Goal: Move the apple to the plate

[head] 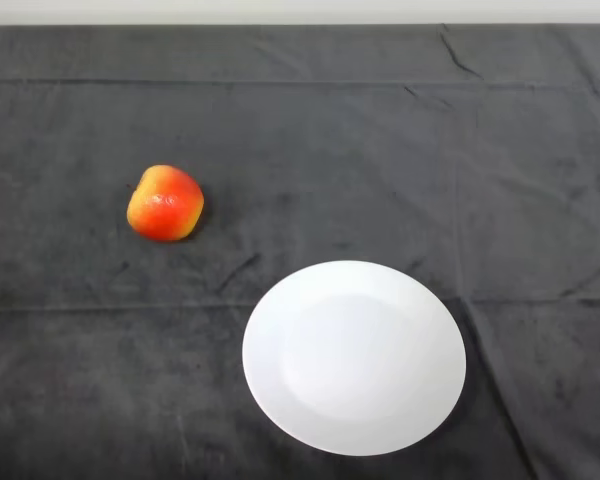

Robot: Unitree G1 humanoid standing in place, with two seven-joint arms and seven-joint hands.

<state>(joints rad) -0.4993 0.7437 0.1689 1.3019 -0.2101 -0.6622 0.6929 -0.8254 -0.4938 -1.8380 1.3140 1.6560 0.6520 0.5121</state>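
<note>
While no part of the robot shows in the head view, hand state: cannot be told.

Head view, contents:
- apple (165,203), red and yellow, lying on the dark cloth (380,140) toward the table's left edge, roughly midway between far and near edges; tilted rather than upright; free on all sides.
- plate (354,357), white, round, nothing on it; close to the table's near edge, about the middle; well apart from the apple, toward the near right of it.

Step in hand, judged: reach and grasp, not yet begun. Advised: approach from the near left, close round the widest part of the fruit, lift clear of the cloth's folds before crossing, set down at plate centre, not on the rim, against rolling.
</note>
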